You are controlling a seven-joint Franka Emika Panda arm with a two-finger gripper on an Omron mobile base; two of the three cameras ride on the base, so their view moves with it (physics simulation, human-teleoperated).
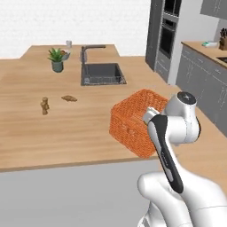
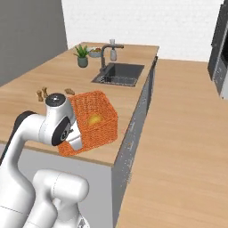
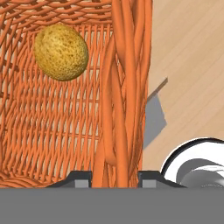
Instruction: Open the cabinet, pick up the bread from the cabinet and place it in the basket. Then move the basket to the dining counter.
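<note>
The orange woven basket (image 1: pixel 131 120) (image 2: pixel 95 116) sits at the near edge of the light wood dining counter (image 1: pixel 66 128) (image 2: pixel 26 95); I cannot tell whether it rests on the wood or hangs just above it. The round golden bread (image 2: pixel 94 119) (image 3: pixel 60 51) lies inside it. In the hand view my gripper (image 3: pixel 114 178) is shut on the basket's thick near wall (image 3: pixel 122 87), one fingertip on each side. A light grey upper cabinet (image 1: pixel 215 8) shows far off at the top right.
A dark sink (image 1: pixel 102 73) (image 2: pixel 119 74) with a faucet (image 1: pixel 84 55) is set into the counter beyond the basket. A potted plant (image 1: pixel 56 60) and three small brown items (image 1: pixel 44 105) (image 1: pixel 68 98) lie to the left. Oven stack (image 1: pixel 167 33) and grey lower units stand right.
</note>
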